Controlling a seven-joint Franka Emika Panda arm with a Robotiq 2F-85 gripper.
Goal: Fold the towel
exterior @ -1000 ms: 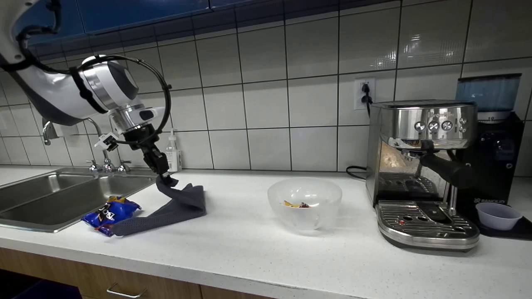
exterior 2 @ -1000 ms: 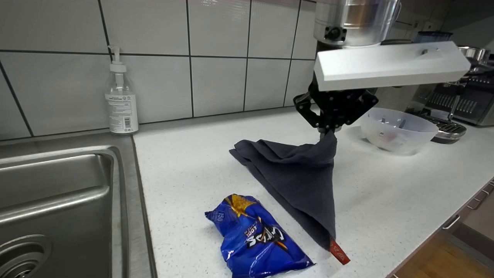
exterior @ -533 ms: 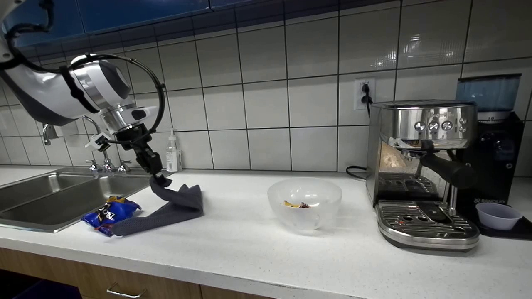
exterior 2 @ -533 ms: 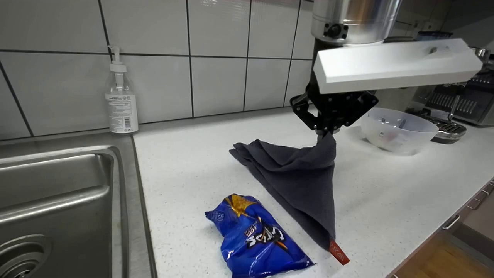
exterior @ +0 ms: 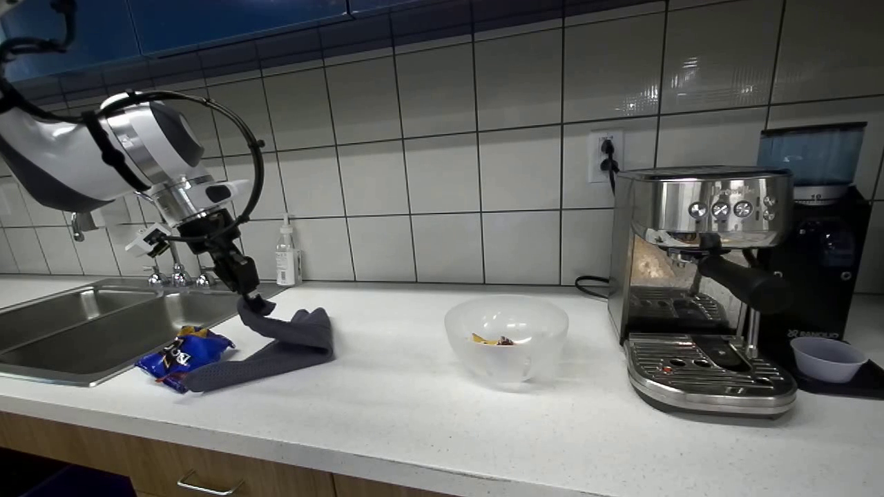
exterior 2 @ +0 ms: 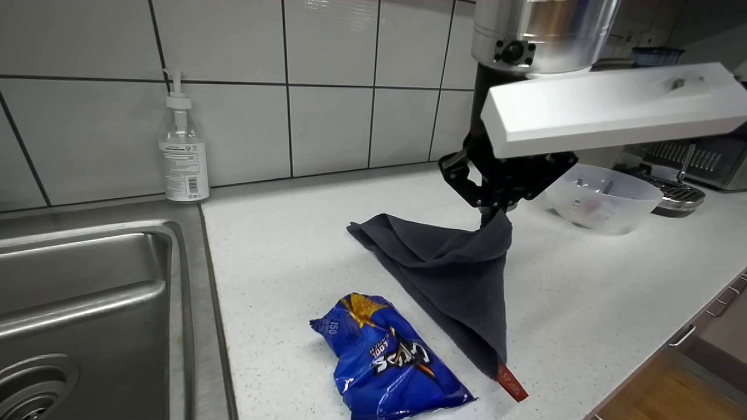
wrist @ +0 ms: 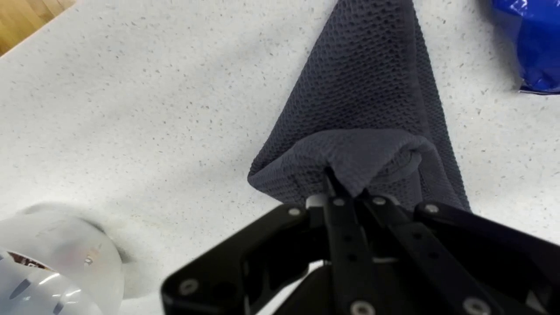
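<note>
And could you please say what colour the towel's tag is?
The tag is red, clearest in an exterior view.

In an exterior view, Franka Panda arm (exterior: 62,159) sits at ten o'clock. Robotiq gripper (exterior: 257,304) points toward five o'clock, jaws clamped.

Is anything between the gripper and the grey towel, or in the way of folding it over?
Nothing visible: the gripper is shut on a raised part of the towel, and nothing shows between that part and the rest. The blue chip bag lies beside the towel, apart from it.
</note>
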